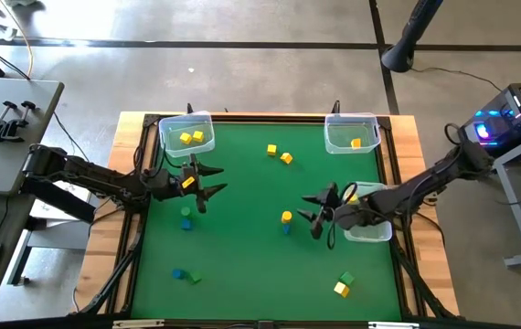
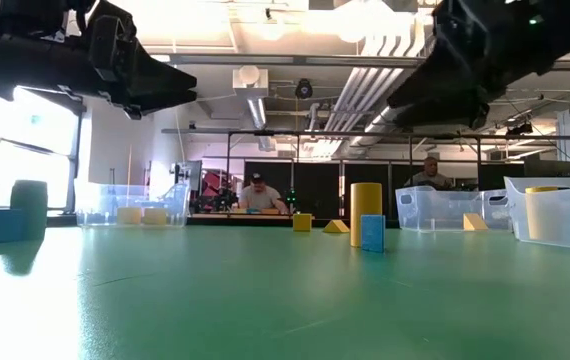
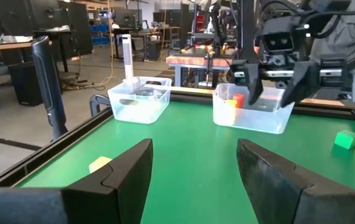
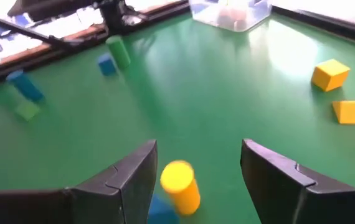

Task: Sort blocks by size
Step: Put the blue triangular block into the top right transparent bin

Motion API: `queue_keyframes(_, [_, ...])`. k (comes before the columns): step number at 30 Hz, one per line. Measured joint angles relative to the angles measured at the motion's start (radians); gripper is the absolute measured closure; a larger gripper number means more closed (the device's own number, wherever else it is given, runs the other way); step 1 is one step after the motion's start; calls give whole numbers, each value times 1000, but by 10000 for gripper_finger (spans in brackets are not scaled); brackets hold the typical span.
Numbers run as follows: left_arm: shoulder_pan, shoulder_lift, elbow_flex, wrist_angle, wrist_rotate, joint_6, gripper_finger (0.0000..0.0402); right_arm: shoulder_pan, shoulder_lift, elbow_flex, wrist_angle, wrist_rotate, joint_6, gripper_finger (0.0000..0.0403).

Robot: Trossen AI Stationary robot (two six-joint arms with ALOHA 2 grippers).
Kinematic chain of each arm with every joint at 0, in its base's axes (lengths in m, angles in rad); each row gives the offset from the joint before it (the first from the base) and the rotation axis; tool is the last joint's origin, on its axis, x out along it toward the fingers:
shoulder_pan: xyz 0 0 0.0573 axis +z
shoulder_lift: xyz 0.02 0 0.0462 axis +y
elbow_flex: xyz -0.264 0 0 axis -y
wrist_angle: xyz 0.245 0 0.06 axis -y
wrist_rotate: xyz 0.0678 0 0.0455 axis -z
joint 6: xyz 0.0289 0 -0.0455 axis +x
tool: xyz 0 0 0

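Small blocks lie scattered on the green table. A yellow cylinder [image 1: 286, 217] stands upright with a blue block [image 1: 285, 228] beside it. In the right wrist view that cylinder [image 4: 179, 183] shows just ahead of my right gripper [image 4: 199, 150], which is open and hangs above the table. My right gripper [image 1: 313, 212] is on the cylinder's right in the high view. My left gripper [image 1: 213, 181] hovers open over the table's left half, above a green cylinder [image 1: 186, 211] and a blue block [image 1: 186, 223]. Nothing sits between its fingers [image 3: 134, 171].
Clear bins stand at the far left [image 1: 187, 134], the far right [image 1: 351, 133] and the right edge [image 1: 372, 227]; the two far bins hold yellow blocks. Loose blocks: two yellow [image 1: 279, 153] mid-far, blue and green [image 1: 186, 275] near left, green and yellow [image 1: 344, 284] near right.
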Motion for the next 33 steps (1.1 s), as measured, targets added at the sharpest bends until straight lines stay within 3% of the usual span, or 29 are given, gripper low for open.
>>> queue_keyframes(5, [0,0,0,-4,-1,10,184,-47,0,0,10,-23,-62,182])
queue_keyframes(10, [0,0,0,-6,-3,15,184,-72,5,0,11,-113,-116,182])
queue_keyframes(24, [0,0,0,-5,-5,20,184,-136,205,1,138,-279,-184,182])
queue_keyframes(28, [0,0,0,-5,-6,20,184,-130,187,1,50,-314,-166,182])
queue_keyframes(33, [0,0,0,-5,-6,12,184,-73,138,1,-123,-344,24,182])
